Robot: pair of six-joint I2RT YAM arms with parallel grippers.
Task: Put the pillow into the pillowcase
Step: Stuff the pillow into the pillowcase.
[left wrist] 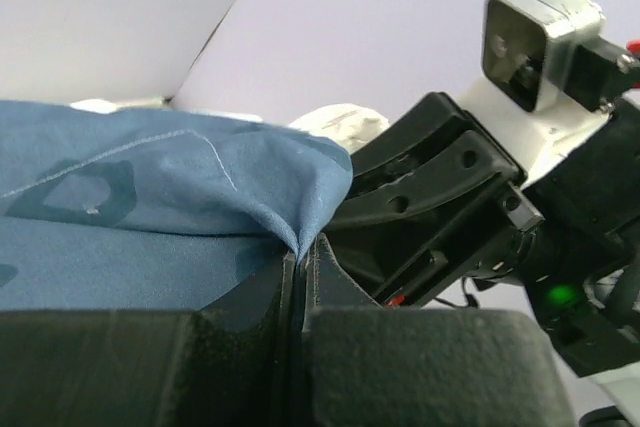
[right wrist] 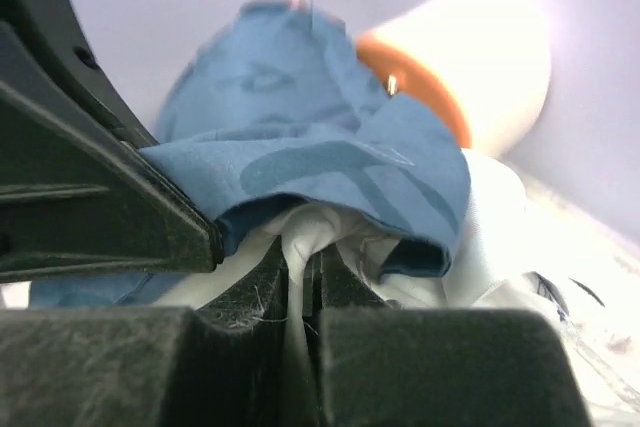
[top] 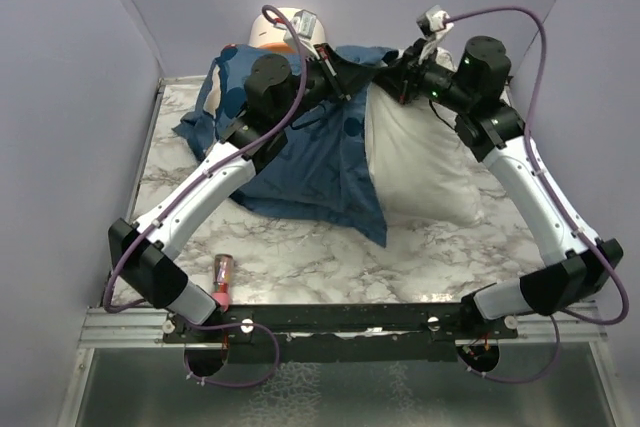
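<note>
The pillowcase [top: 300,162], a blue cloth printed with tone-on-tone shapes, lies crumpled over the far-left and middle part of the marble-patterned bench [top: 330,257], with one pointed corner reaching toward the near edge. Its right side lies over the left flank of the pillow [top: 420,167], a plump white cushion that runs from the far edge down the right half of the bench. At the far edge the two arms meet close together. The left gripper [left wrist: 300,265] is clenched on a raised fold of the blue cloth, which drapes up from its fingertips in a thin ridge. Just beside it, the right gripper [right wrist: 305,272] is pinched tight on a bunch of the pillow's white fabric, and a flap of the pillowcase hangs directly over that bunch. Behind them, against the back wall, lies a cream cylinder [top: 280,25] with an orange band, partly hidden by the blue cloth. A small red and brown object [top: 223,275] lies near the near-left corner.
</note>
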